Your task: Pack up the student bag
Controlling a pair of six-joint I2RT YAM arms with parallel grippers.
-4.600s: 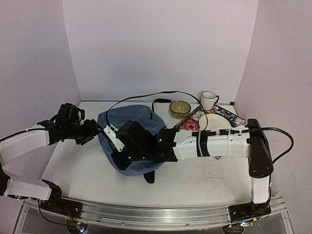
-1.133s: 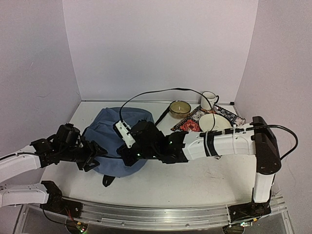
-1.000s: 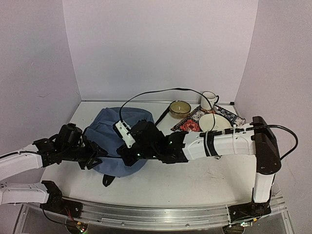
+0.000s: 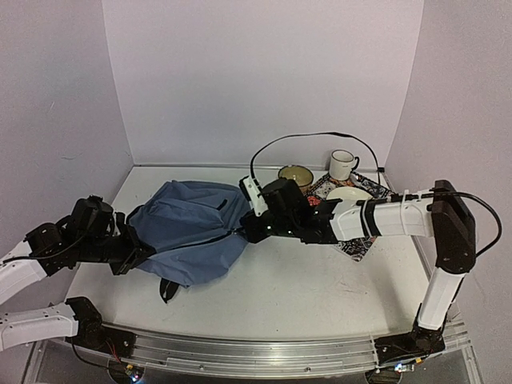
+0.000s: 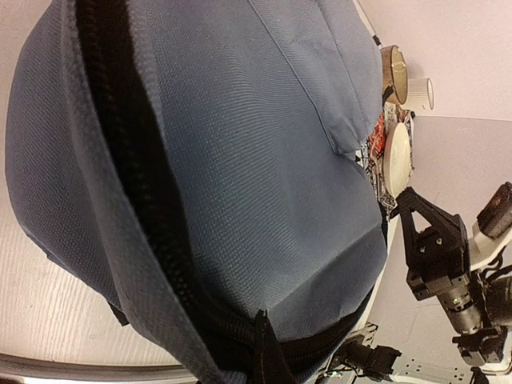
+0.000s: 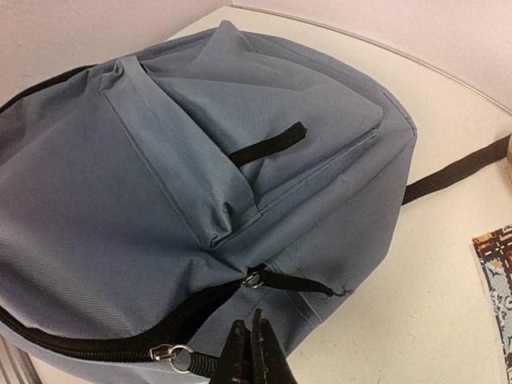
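The student bag [image 4: 188, 228], slate blue with black zips, lies flat on the table's left half, stretched between both arms. My left gripper [image 4: 138, 254] is shut on the student bag's left edge. In the left wrist view that gripper [image 5: 268, 352] pinches the fabric beside the black zip track [image 5: 136, 200], and the bag [image 5: 264, 160] fills the frame. My right gripper [image 4: 240, 234] is at the bag's right side. In the right wrist view it [image 6: 256, 348] is shut on the black cord of a zip pull [image 6: 168, 353] at the bag's [image 6: 160, 184] near edge. A second zip pull [image 6: 254, 279] lies just beyond.
A brown bowl [image 4: 295, 175], a white mug [image 4: 342, 165] and a cream plate [image 4: 352, 194] on a patterned cloth [image 4: 358, 244] stand at the back right, under and behind the right arm. A black cable [image 4: 312, 138] arches over them. A black strap [image 4: 168, 290] trails off the bag's near side.
The left gripper has closed on the bag's edge and drawn back left. The right gripper has moved right and back with the zip pull, and the bag now lies stretched wider and flatter.
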